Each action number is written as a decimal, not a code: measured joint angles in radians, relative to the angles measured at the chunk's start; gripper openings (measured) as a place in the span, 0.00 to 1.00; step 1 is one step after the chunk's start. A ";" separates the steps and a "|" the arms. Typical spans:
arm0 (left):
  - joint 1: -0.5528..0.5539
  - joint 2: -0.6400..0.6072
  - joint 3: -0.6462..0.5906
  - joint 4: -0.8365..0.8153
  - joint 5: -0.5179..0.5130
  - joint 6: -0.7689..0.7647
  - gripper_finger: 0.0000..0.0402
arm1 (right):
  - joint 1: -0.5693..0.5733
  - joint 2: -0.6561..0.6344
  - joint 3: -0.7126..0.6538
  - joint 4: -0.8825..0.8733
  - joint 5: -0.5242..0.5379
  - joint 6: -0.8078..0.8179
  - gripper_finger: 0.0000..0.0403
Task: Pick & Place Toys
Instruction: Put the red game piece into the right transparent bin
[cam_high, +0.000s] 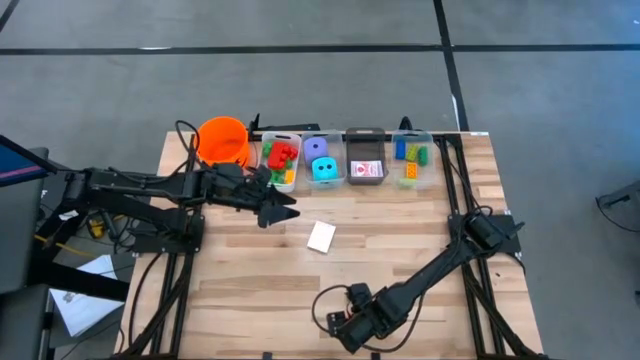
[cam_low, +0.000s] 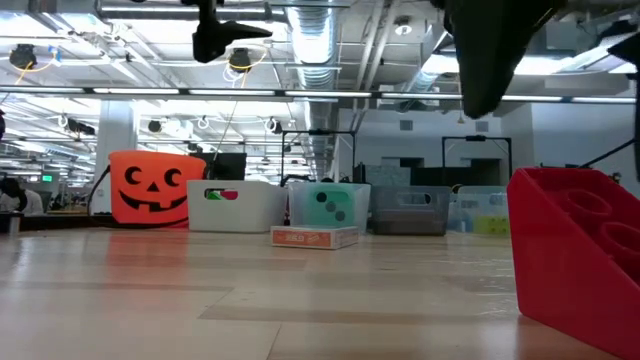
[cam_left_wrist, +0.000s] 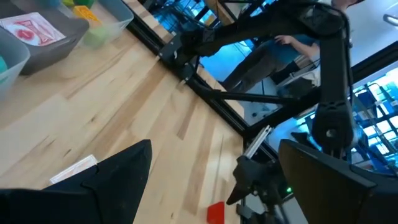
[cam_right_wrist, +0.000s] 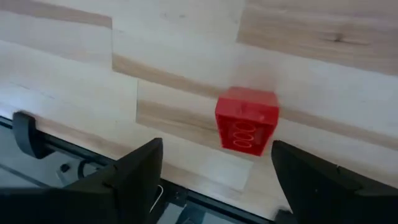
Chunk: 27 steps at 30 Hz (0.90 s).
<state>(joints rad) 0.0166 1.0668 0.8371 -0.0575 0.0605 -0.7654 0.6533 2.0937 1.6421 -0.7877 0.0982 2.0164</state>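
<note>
Bench (cam_high: 400, 250): pale wooden planks carrying everything.
Orange bucket (cam_high: 222, 140): pumpkin face, far left corner, beside a row of clear bins (cam_high: 364, 158) along the far edge.
Left gripper (cam_high: 283, 206): raised above the bench near the bins, fingers spread wide, holding nothing.
Right gripper (cam_high: 352, 338): low at the near edge, fingers wide, just over a red brick (cam_right_wrist: 246, 120).
Card (cam_high: 321, 236): flat mid-bench, near the left gripper.
Dice (cam_high: 321, 159): purple and teal, in the second bin.
</note>
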 joint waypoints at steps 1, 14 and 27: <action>0.000 0.000 0.000 0.006 0.000 0.000 0.85 | 0.000 0.002 0.000 0.003 0.000 0.000 0.73; 0.000 0.000 0.000 0.007 -0.004 0.000 0.85 | -0.008 0.005 0.000 -0.054 -0.001 -0.005 0.73; 0.000 0.000 0.000 0.006 -0.007 0.003 0.85 | -0.048 0.023 0.000 -0.067 -0.021 -0.064 0.73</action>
<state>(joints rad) 0.0166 1.0668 0.8371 -0.0513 0.0530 -0.7627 0.6048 2.1166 1.6420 -0.8551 0.0771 1.9525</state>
